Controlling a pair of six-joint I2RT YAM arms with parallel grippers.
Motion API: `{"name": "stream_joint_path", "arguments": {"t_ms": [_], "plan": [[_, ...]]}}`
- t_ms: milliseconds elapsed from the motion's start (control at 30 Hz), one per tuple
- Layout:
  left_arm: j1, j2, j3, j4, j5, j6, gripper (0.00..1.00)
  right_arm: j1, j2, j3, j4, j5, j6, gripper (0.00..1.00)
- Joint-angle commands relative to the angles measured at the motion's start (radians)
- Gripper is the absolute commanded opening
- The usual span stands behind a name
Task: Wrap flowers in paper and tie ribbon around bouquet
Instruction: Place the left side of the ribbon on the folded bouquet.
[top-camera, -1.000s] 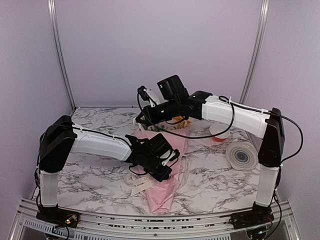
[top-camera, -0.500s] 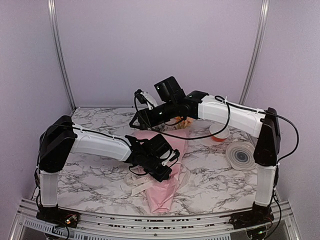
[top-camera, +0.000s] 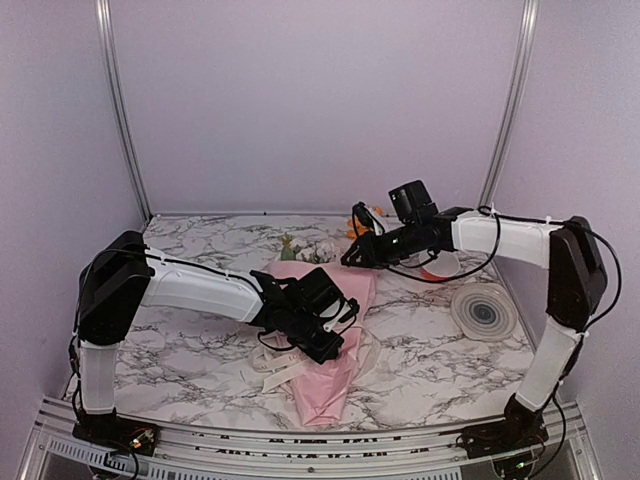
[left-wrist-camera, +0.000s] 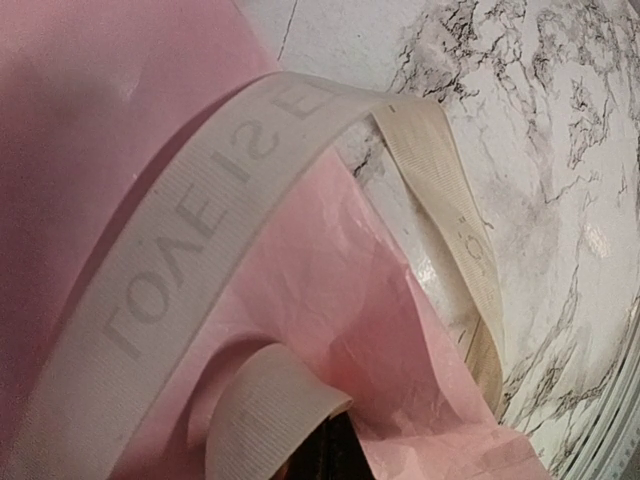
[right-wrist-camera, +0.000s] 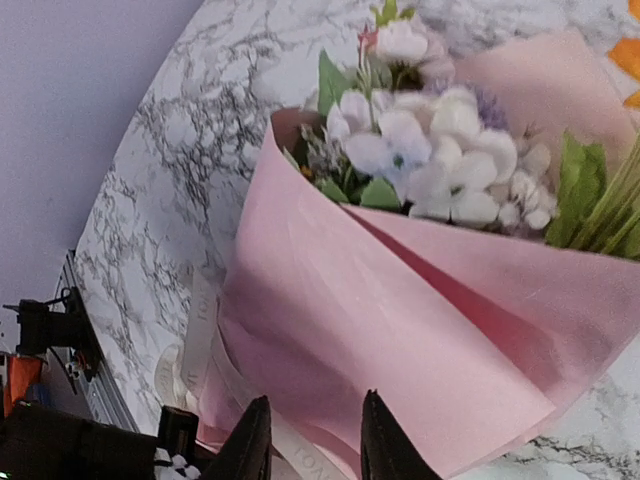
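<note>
The bouquet (top-camera: 330, 330) lies on the marble table as a cone of pink paper (right-wrist-camera: 400, 330), with its tip toward the near edge. White and pale pink flowers (right-wrist-camera: 440, 160) with green leaves show at its open far end (top-camera: 308, 250). A cream ribbon (left-wrist-camera: 200, 230) with dark lettering loops over the paper, and more of it lies loose beside the cone (top-camera: 275, 365). My left gripper (top-camera: 322, 340) rests on the cone's middle, shut on the ribbon, whose short end curls out at the jaws (left-wrist-camera: 335, 455). My right gripper (right-wrist-camera: 315, 445) is open and empty, hovering right of the flower heads (top-camera: 352, 256).
A roll with a blue core (top-camera: 483, 310) lies at the right. A small white and orange cup (top-camera: 440, 265) stands behind it, under the right arm. An orange bloom (top-camera: 354, 229) lies loose near the back. A metal rail (top-camera: 300, 440) borders the near edge.
My right arm has pulled back to the right, away from over the flower heads, and its jaws have opened. The flower heads now show. The left arm has not moved.
</note>
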Motion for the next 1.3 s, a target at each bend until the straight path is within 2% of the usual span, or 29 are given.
{"name": "stream_joint_path", "arguments": {"t_ms": [0, 233, 367, 600, 700, 1000, 1267], "plan": [[0.0, 0.016, -0.02, -0.028, -0.003, 0.014, 0.0, -0.005, 0.081, -0.046, 0.053, -0.108, -0.002, 0.27], [0.0, 0.006, -0.025, -0.027, -0.007, 0.015, 0.0, -0.05, 0.154, -0.16, 0.183, -0.194, 0.052, 0.18], [0.0, -0.032, -0.001, -0.027, 0.003, 0.039, 0.0, -0.05, 0.196, -0.192, 0.172, -0.177, 0.035, 0.17], [0.009, -0.173, 0.124, -0.054, -0.015, 0.196, 0.0, -0.052, 0.216, -0.219, 0.161, -0.139, 0.02, 0.16], [0.024, -0.189, 0.179, -0.104, -0.073, 0.255, 0.0, -0.051, 0.218, -0.227, 0.162, -0.134, 0.017, 0.16], [0.087, -0.088, 0.32, -0.171, -0.388, 0.387, 0.0, -0.052, 0.219, -0.247, 0.173, -0.131, 0.022, 0.16], [0.149, 0.047, 0.446, -0.143, -0.262, 0.303, 0.0, -0.052, 0.213, -0.256, 0.174, -0.118, 0.03, 0.16]]}}
